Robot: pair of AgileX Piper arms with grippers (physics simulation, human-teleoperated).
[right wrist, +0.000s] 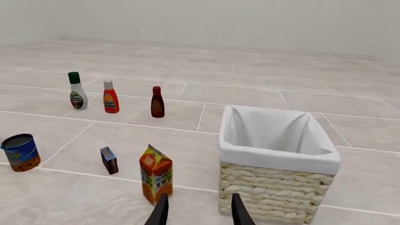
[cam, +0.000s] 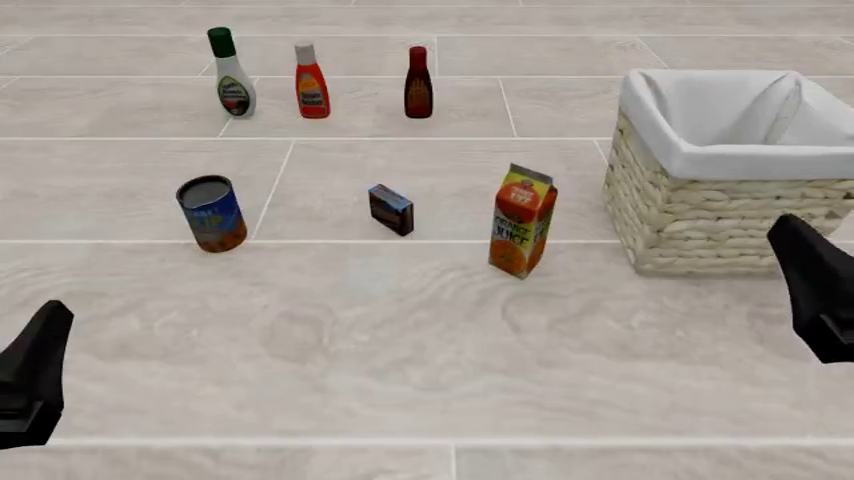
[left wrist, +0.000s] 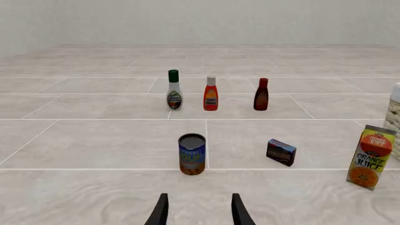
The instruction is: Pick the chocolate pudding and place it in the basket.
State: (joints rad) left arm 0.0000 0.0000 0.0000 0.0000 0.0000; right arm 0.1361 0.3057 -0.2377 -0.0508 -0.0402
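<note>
While both arms hang back at the near edge of the desk [cam: 400, 350], nothing is held. Left gripper [left wrist: 198, 213]: jaws released, parted, empty, pointing toward the blue-and-orange can [cam: 212, 213]. Right gripper [right wrist: 198, 212]: jaws likewise parted and empty, facing the basket [cam: 694, 225].

Chocolate pudding [cam: 391, 209]: small dark-brown carton, standing on edge near the middle of the desk, between the can on the left side and the orange juice carton [cam: 522, 220] toward the right. Apart from both, touching neither.

Basket sits toward the right edge, pale wicker with white cloth lining folded over its rim; the juice carton stands just beside it on its left, not touching.

Row of three bottles toward the far edge: white bottle with green cap [cam: 231, 74], red bottle with white cap [cam: 311, 82], dark reddish-brown bottle [cam: 419, 83]. All upright, spaced apart.
</note>
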